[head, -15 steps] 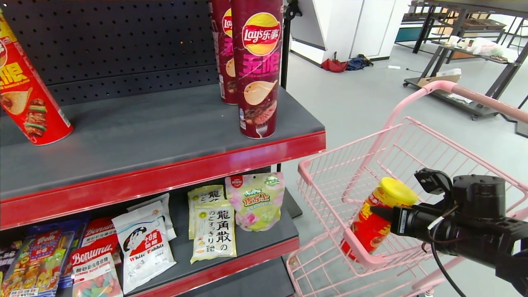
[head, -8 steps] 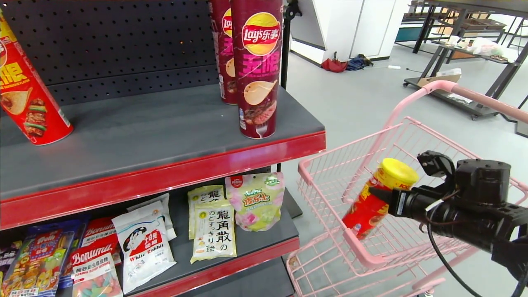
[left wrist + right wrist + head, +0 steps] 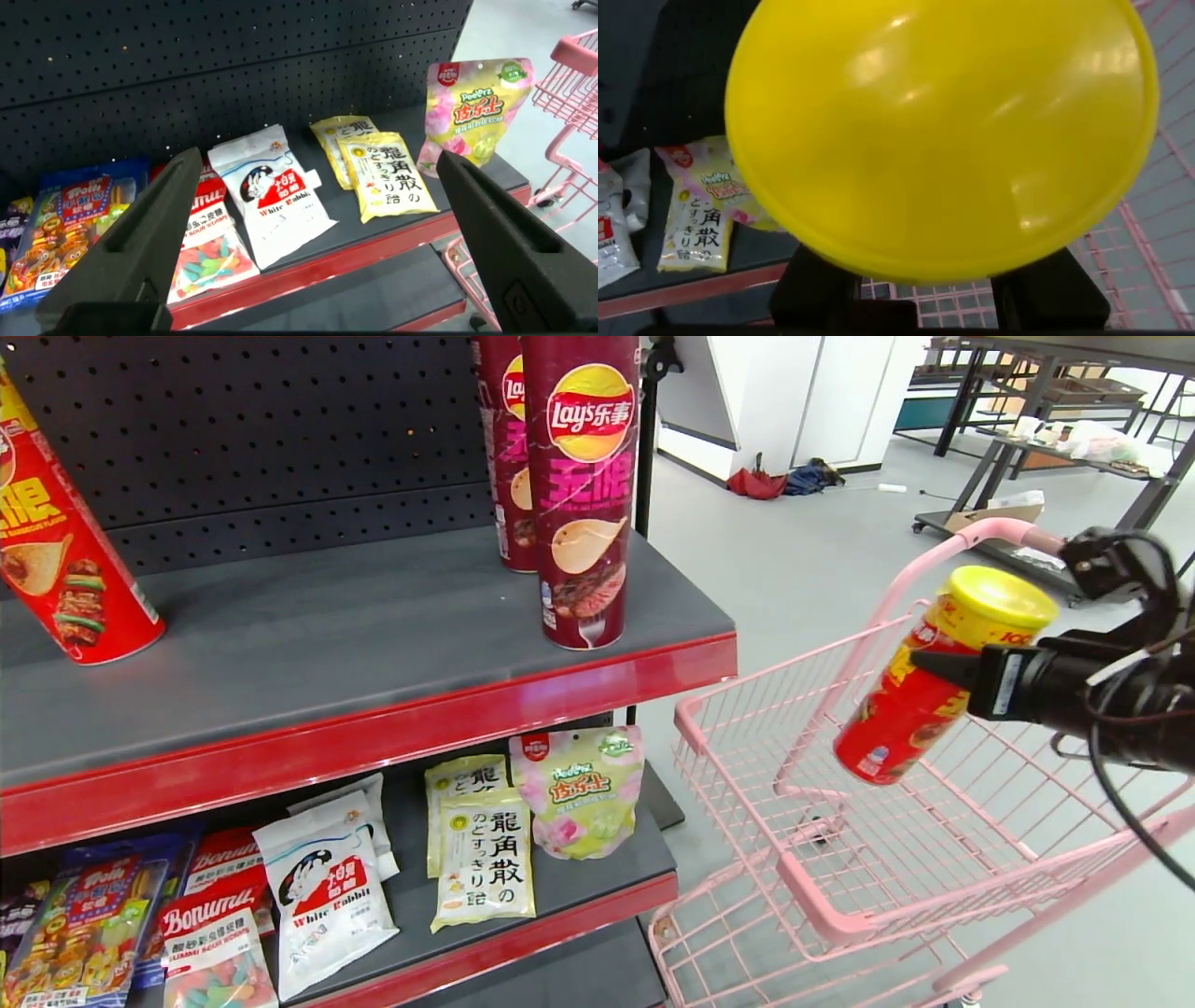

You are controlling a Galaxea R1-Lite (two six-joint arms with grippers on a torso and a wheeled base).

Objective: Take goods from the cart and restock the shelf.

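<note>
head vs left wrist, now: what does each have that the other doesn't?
Head, not left wrist: the right tool shut on a red can with a yellow lid, held tilted above the pink cart; the upper shelf with two maroon cans standing at its end.

Left wrist, not head: the left tool, fingers wide open, facing the lower shelf.

Both: the lower-shelf snacks, namely the white bag, yellow packets and green pouch, plus part of the pink cart.
</note>
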